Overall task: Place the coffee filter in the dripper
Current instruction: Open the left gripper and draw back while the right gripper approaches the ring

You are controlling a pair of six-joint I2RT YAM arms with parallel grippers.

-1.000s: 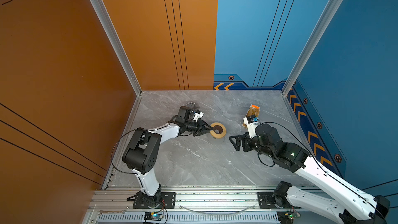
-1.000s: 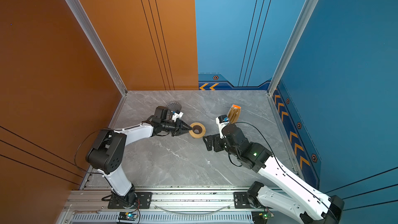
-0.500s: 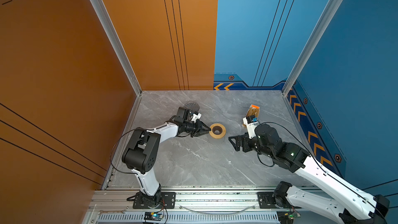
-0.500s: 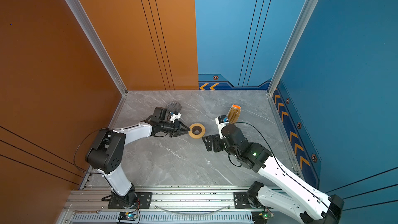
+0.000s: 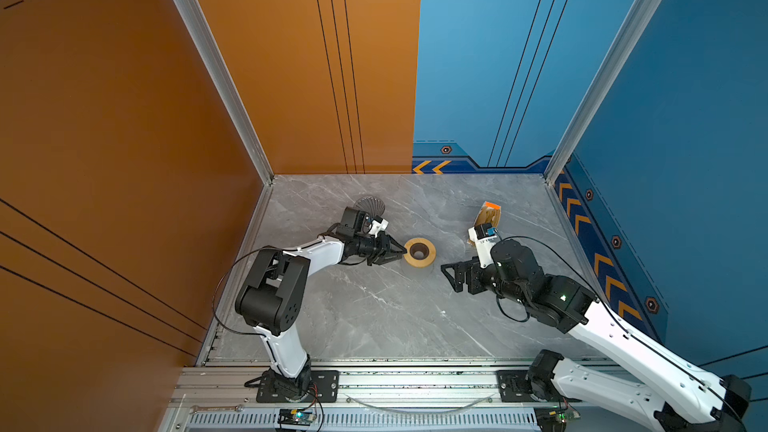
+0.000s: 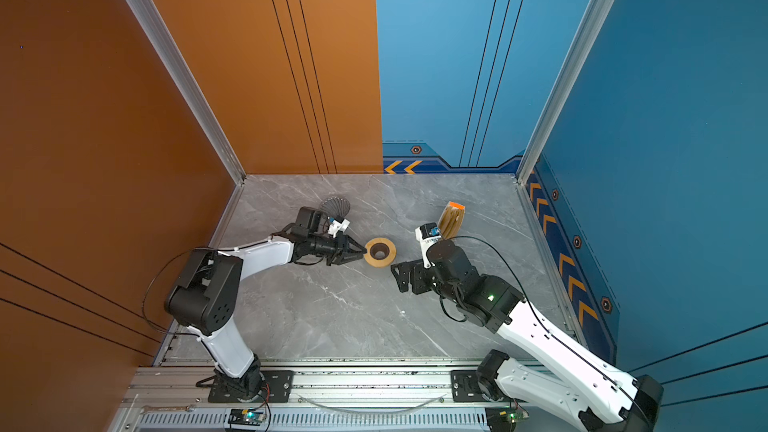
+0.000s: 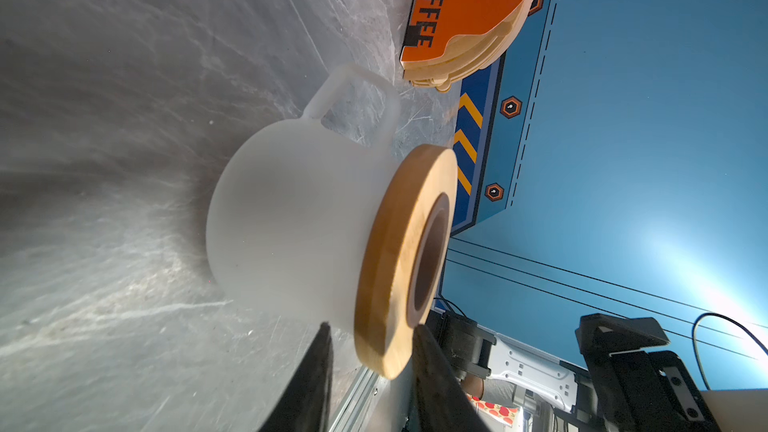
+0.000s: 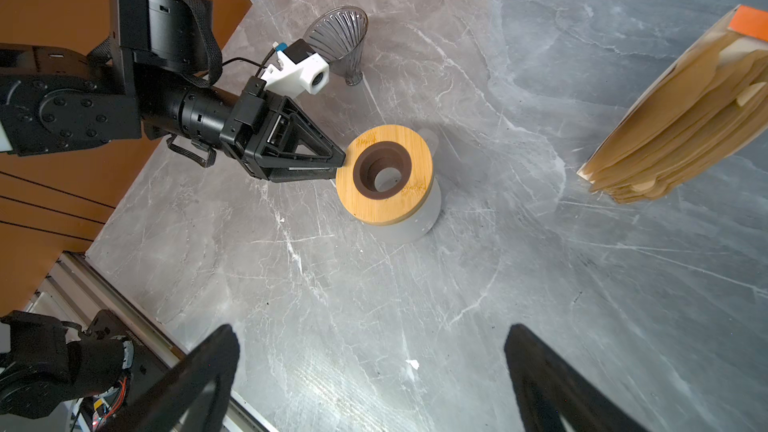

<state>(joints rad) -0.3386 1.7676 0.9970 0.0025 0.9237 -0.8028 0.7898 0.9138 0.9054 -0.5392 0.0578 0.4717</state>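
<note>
The dripper [image 8: 338,33], a dark ribbed cone, lies on its side at the back left, partly behind my left wrist in both top views [image 5: 370,204] [image 6: 336,205]. No single coffee filter shows apart from the stacked bundle. My left gripper [image 7: 372,327] straddles the rim of the wooden ring [image 7: 399,251] on the white jug [image 7: 291,222]. Its jaws are slightly open, and one finger stands clear of the wood. My right gripper [image 8: 374,332] hovers wide open and empty over bare marble, right of the jug [image 5: 451,278].
A bundle of tan filters with an orange strip [image 5: 489,214] [image 8: 685,130] stands at the back right, just behind my right wrist. Orange and blue walls close in the marble table [image 5: 374,317] on three sides. An aluminium rail [image 5: 415,384] runs along the front.
My left gripper's jaws have widened a little at the wooden ring's rim. The right arm and dripper have not moved; the jug has shifted slightly and settled.
</note>
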